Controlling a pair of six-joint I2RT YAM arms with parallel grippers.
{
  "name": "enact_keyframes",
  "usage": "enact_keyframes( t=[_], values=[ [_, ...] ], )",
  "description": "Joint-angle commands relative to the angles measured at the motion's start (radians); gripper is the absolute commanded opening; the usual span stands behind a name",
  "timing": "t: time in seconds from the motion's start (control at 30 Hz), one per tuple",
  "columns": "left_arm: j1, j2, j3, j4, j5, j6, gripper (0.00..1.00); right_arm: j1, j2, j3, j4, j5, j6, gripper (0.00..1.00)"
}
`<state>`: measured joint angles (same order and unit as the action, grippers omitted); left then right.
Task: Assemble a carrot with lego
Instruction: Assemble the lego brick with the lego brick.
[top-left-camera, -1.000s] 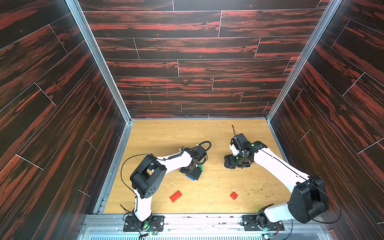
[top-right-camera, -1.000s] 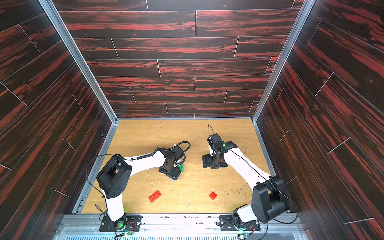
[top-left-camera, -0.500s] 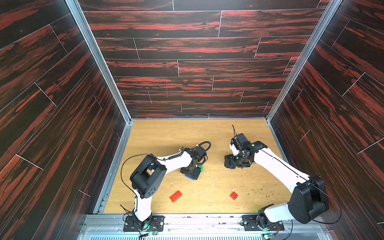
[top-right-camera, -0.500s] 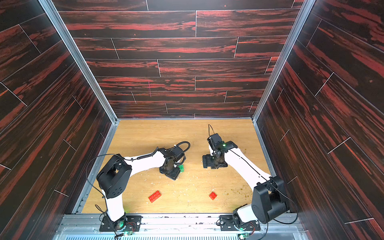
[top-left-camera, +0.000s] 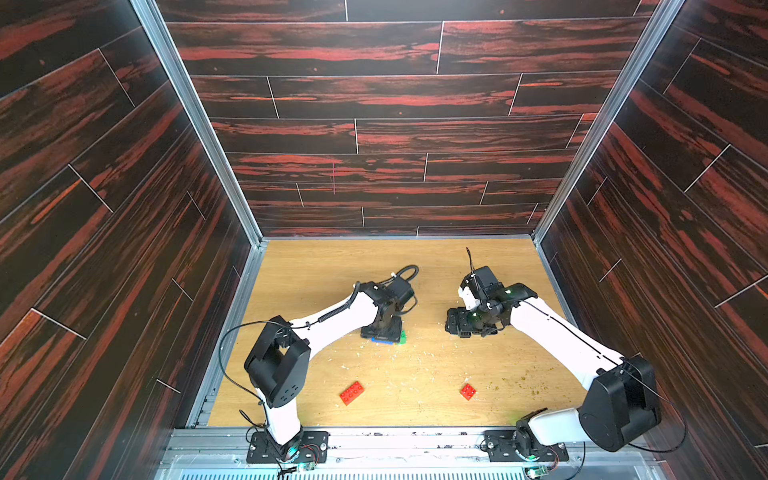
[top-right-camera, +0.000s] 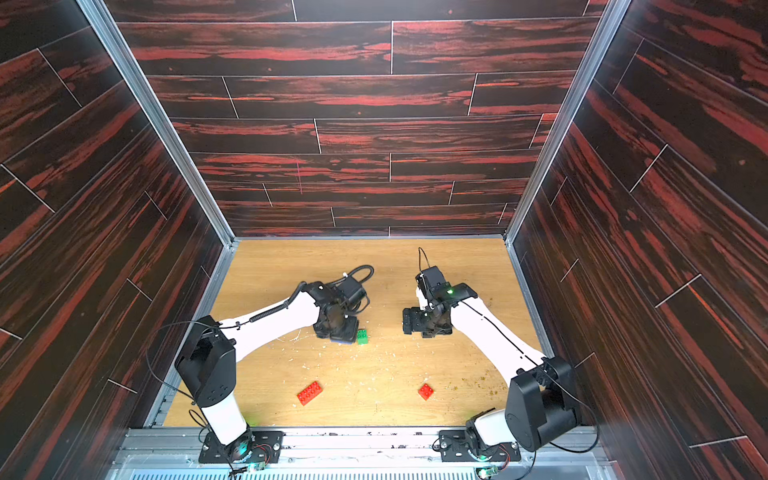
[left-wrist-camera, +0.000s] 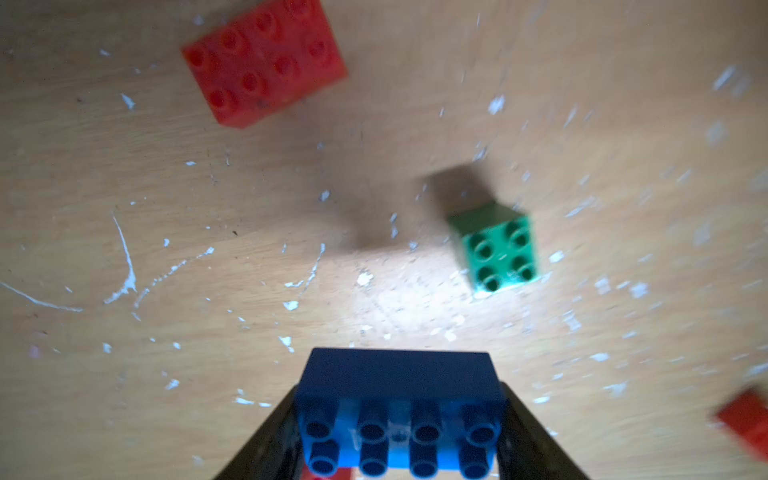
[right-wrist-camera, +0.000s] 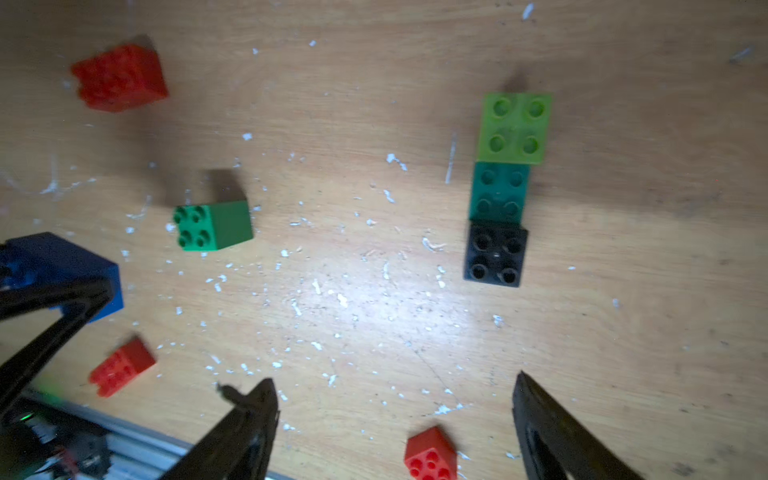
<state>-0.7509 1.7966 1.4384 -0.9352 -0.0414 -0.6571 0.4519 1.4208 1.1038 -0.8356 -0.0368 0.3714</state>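
My left gripper (top-left-camera: 384, 332) (left-wrist-camera: 400, 392) is shut on a long blue lego brick (left-wrist-camera: 399, 415), low over the table. A square green brick (left-wrist-camera: 496, 249) (top-right-camera: 362, 336) lies just beside it. My right gripper (top-left-camera: 457, 324) (right-wrist-camera: 395, 380) hangs open over bare wood to the right, holding nothing. In the right wrist view, lime (right-wrist-camera: 515, 126), teal (right-wrist-camera: 498, 191) and black (right-wrist-camera: 495, 255) bricks lie touching in a row. A long red brick (top-left-camera: 351, 392) and a square red brick (top-left-camera: 468, 391) lie near the front edge. No whole carrot is in view.
Another red brick (right-wrist-camera: 120, 77) shows beyond the green one in the right wrist view. White flecks and scratches dot the wooden table (top-left-camera: 415, 374). Dark panelled walls close in three sides, and a metal rail (top-left-camera: 395, 434) runs along the front.
My left gripper's jaws have closed onto the blue brick. My left arm has risen, and the right gripper stays open.
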Motion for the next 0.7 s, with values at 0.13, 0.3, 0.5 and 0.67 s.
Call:
enact_keyframes(
  t=[0.13, 0.3, 0.5, 0.67],
  values=[
    [-0.005, 0.080, 0.121, -0.016, 0.068, -0.197, 0.46, -0.108, -0.102, -0.107, 0.117, -0.274, 0.051, 0.89],
    [-0.016, 0.160, 0.208, -0.053, 0.078, -0.210, 0.46, -0.159, -0.128, -0.146, 0.124, -0.337, 0.043, 0.89],
    [-0.017, 0.225, 0.257, -0.080, 0.065, -0.234, 0.42, -0.181, -0.144, -0.162, 0.125, -0.345, 0.046, 0.89],
    [-0.017, 0.245, 0.261, -0.089, 0.043, -0.243, 0.40, -0.188, -0.146, -0.159, 0.118, -0.345, 0.046, 0.89]
  ],
)
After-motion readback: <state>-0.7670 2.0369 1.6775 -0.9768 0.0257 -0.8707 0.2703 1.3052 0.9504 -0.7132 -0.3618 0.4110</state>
